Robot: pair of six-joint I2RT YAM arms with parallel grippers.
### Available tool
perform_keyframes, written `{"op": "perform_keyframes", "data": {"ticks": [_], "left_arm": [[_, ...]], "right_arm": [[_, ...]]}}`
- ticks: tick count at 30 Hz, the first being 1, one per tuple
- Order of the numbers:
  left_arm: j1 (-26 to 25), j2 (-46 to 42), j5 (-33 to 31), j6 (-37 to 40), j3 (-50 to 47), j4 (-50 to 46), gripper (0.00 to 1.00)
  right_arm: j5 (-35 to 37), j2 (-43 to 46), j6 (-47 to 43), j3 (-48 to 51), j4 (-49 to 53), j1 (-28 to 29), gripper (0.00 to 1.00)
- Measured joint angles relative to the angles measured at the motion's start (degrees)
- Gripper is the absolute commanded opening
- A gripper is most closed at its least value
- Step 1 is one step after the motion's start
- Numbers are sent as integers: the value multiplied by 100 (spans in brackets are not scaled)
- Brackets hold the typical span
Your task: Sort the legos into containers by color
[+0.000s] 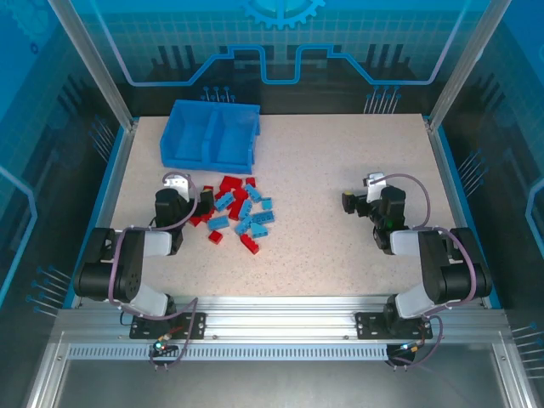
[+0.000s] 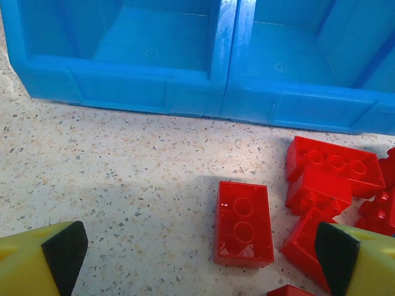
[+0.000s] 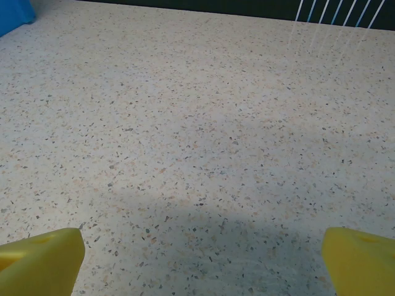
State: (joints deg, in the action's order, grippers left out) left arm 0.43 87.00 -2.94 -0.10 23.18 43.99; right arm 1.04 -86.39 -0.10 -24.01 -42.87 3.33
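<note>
Left gripper (image 2: 199, 258): jaws spread wide, nothing between them, hung low over the table (image 2: 111, 185) at the left fringe of the heap. Red brick (image 2: 244, 223): flat, studs up, just ahead of the open jaws and within their span, a little apart from the other red pieces crowded to its right. Legos (image 1: 238, 208): red and light blue mixed in one heap, near the front wall of the bin (image 1: 204, 157). Its two compartments look bare, as far as I can make out. Right gripper (image 3: 203, 259): equally wide open, holding nothing, over bare tabletop well apart from the heap. Step in hand, by my reckoning: the first pick. The next move calls for lowering the left jaws astride the lone red brick, closing on it, then settling which compartment takes red.
</note>
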Motion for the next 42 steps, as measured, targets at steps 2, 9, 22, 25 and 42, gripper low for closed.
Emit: {"op": "perform_keyframes", "data": {"ticks": [2,9,22,25,42], "left_arm": [[0,0,0,0,0,0,99],[0,0,0,0,0,0,99],[0,0,0,0,0,0,99],[0,0,0,0,0,0,99],[-597,-2352,-778,-1104,2594,-4918,97]], "right_arm": [[0,0,0,0,0,0,100],[0,0,0,0,0,0,100],[48,197,-17,-275,741,13,100],[295,780,96,-680,1622,107,100],[-577,616,2308,-4940,8028,2741,100]]}}
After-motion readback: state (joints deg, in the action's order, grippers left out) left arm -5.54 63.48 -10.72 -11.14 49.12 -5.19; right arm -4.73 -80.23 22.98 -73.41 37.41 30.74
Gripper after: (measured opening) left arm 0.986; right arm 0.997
